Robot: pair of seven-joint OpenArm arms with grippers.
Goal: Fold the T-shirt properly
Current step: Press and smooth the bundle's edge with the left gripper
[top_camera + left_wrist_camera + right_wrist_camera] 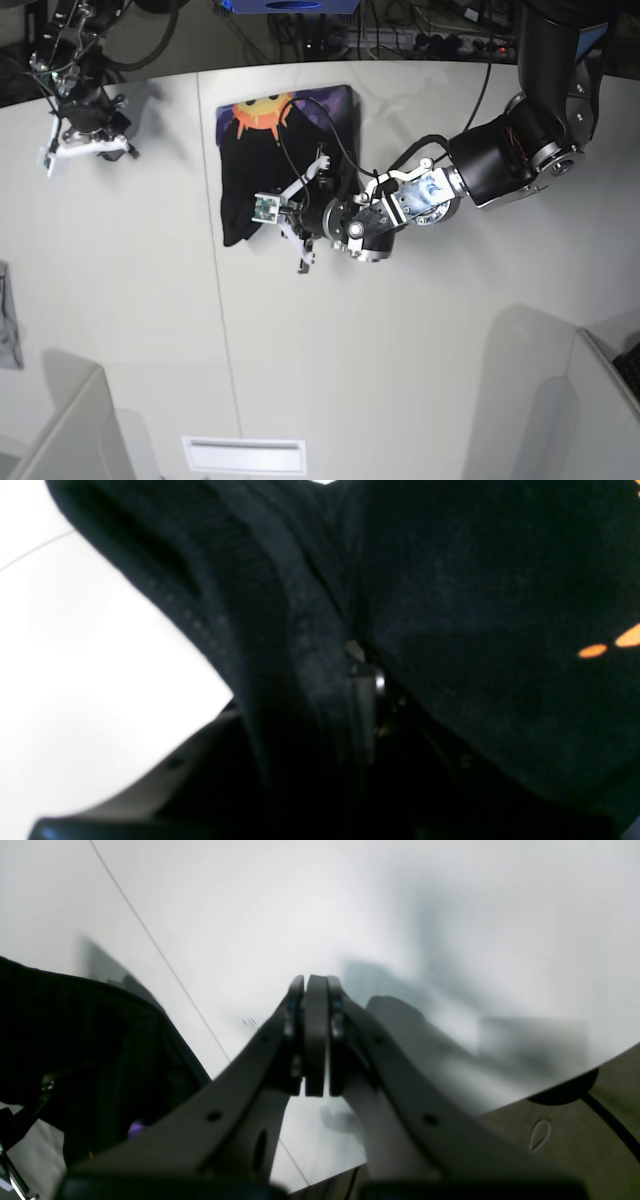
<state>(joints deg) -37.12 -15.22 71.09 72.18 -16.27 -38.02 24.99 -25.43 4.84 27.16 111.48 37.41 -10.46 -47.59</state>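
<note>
My left pincer is pinching the T-shirt: in the left wrist view black cloth wraps tightly over both jaws, with a ribbed hem running down just beside them and a few orange flecks of the print at the far side. My right pincer is pressed together on nothing, its tips meeting over bare desk, and it hangs near the desk's far left corner as the base view shows it, well apart from the garment.

I judge the step in hand to be carrying the gripped edge across to make a fold. To do it well I should keep the pinch firm, lift only enough for the cloth to clear itself, and travel straight so the crease comes out parallel to the shirt's sides. I should release only once the edges line up.

The T-shirt lies toward the desk's far edge, sun print at its far end. My left pincer sits at its near right part, the cloth bunched around it.
</note>
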